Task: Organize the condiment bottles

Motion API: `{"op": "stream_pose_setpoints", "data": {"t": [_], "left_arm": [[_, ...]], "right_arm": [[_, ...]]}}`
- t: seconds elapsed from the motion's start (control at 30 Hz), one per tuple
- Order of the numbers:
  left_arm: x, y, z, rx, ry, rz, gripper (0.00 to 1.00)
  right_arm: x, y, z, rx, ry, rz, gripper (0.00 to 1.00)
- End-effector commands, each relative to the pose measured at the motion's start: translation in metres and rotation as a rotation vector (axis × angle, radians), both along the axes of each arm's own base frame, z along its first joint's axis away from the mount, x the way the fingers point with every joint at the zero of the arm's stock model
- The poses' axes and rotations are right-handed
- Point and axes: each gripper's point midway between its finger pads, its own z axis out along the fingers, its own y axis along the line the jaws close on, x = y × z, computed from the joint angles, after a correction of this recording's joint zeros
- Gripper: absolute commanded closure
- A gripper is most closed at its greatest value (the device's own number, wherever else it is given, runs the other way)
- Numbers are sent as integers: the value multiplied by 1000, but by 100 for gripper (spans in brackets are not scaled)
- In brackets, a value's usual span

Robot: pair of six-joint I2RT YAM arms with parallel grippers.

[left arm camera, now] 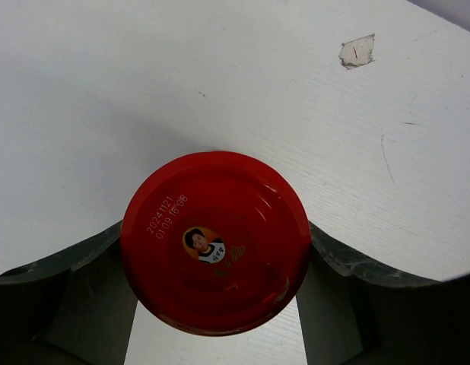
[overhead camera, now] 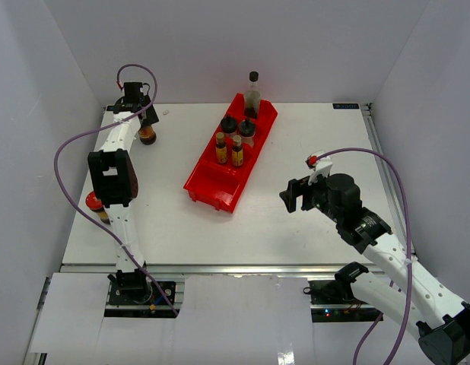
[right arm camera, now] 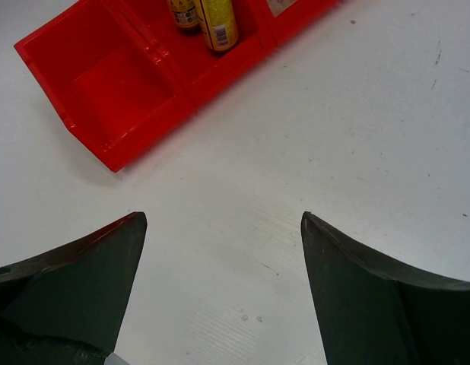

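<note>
While the left hand reaches toward the far left corner of the tabletop, its fingers stand on either side of a red-lidded dark jar. The broad lid hides the contact, so I cannot tell whether the hand grips the jar or only brackets it. The jar stands upright at about 9 o'clock from the red compartment tray, well apart from it. A second red-lidded jar stands near the tabletop's left edge, at about 8 o'clock from the tray, partly hidden behind the left arm.

The right hand hangs at about 4 o'clock from the tray, with its fingers spread wide and bare tabletop showing between them.

The tray runs slantwise from 7 to 1 o'clock. In the compartment next to its near end, one yellow-labelled bottle stands upright beside another yellow-labelled bottle. Just beyond them are the two black-capped shakers. The tall clear bottle stands at the far end.
</note>
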Motion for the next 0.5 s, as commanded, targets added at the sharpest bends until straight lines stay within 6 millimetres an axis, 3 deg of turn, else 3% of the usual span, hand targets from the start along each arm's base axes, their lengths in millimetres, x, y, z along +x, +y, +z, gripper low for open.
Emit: {"op": "stream_pose_setpoints", "data": {"t": [0.0,0.1,0.23,0.37,0.47], "left_arm": [[-2,-5,10,-31,-20,-31,83],[-11,-13,16,-52,0,-38,100],[-31,-24,41,-27,-3,-13,100],[-62,-58,75,-26,-39,-47,100],[-91,-78,75,-29,-28,-84,100]], "right_arm": [[6,2,31,43,-87,-6,11],[7,1,31,44,-87,-8,11],[7,2,32,44,-88,-6,11],[6,2,30,46,-87,-3,11],[6,3,30,44,-84,-3,11]]}}
